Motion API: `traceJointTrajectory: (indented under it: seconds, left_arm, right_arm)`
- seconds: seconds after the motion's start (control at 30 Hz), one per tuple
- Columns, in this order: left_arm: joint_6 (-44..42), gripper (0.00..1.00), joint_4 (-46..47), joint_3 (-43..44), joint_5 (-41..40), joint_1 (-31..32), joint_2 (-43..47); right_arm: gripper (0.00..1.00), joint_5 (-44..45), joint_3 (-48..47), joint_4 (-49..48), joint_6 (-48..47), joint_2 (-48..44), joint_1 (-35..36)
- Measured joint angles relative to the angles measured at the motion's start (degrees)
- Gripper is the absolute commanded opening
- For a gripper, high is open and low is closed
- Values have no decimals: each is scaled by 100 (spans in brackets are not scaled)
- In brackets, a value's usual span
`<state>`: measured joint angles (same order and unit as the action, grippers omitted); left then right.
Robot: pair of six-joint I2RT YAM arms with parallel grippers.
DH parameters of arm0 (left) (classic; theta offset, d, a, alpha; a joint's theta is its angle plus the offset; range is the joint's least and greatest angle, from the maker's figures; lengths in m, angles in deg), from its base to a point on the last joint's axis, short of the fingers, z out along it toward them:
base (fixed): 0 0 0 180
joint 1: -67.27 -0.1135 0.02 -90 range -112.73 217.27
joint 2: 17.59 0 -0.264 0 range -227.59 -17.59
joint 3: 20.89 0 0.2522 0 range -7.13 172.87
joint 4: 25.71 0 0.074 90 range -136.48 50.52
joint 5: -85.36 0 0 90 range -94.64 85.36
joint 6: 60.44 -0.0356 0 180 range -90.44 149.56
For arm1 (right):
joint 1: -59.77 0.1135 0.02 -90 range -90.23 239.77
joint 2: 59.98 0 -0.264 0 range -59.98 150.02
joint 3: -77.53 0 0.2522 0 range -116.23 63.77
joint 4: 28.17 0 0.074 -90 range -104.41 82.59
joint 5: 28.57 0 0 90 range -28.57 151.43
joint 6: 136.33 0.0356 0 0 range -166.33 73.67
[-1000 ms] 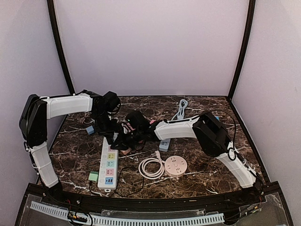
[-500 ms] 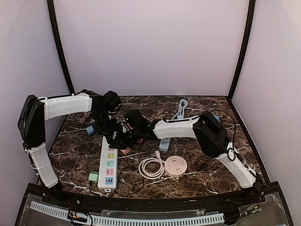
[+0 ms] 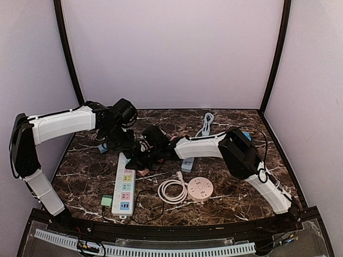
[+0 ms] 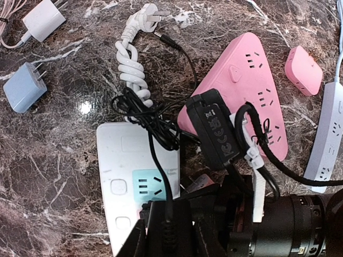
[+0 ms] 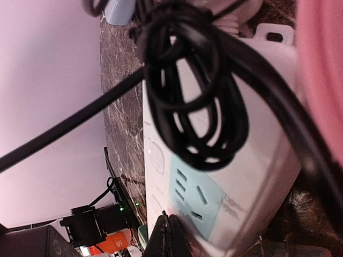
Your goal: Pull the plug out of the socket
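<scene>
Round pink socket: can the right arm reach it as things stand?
Probably yes. The round socket lies uncovered on the near side of the right forearm; only a coiled cable sits beside it. The right gripper, shut at the white strip, would have to draw back and open.

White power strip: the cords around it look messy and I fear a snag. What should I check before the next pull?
1. Right gripper shut, tips at the white power strip: ok.
2. Left gripper closed on the black plug: ok.
3. Whether the plug is out of its socket: cannot tell, the fingers hide it.
4. Cable free of tangles: not ok, it bunches over the strip's end.
5. Black plug clear of the pink power strip: ok.
</scene>
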<state>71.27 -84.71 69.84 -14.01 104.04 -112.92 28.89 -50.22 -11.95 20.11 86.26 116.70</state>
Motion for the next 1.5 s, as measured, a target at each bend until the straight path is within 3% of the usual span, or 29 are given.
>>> traceJointTrajectory:
  seconds: [0.33, 0.5, 0.7, 0.87, 1.3, 1.5]
  left_arm:
    - [50, 0, -81, -9, -313, -107, 96]
    - [55, 0, -90, -98, -282, -553, 468]
    - [111, 0, 302, -1056, 192, -1499, 1504]
    - [278, 0, 717, -1930, 697, -1897, 2083]
    - [706, 1, 2006, -3862, 1921, -2909, 2610]
    - [835, 15, 2378, -4271, 2179, -3163, 2610]
  right_arm:
    - [0, -83, 352, -350, -356, -157, -72]
    - [0, 0, 599, -168, -887, -444, -131]
    - [0, 258, 835, 109, -1576, -1093, -153]
    - [0, 645, 981, 337, -2208, -1823, -160]
    - [1, 1462, 2035, 691, -3204, -2970, -391]
    - [1, 1676, 2334, 817, -3355, -3136, -487]
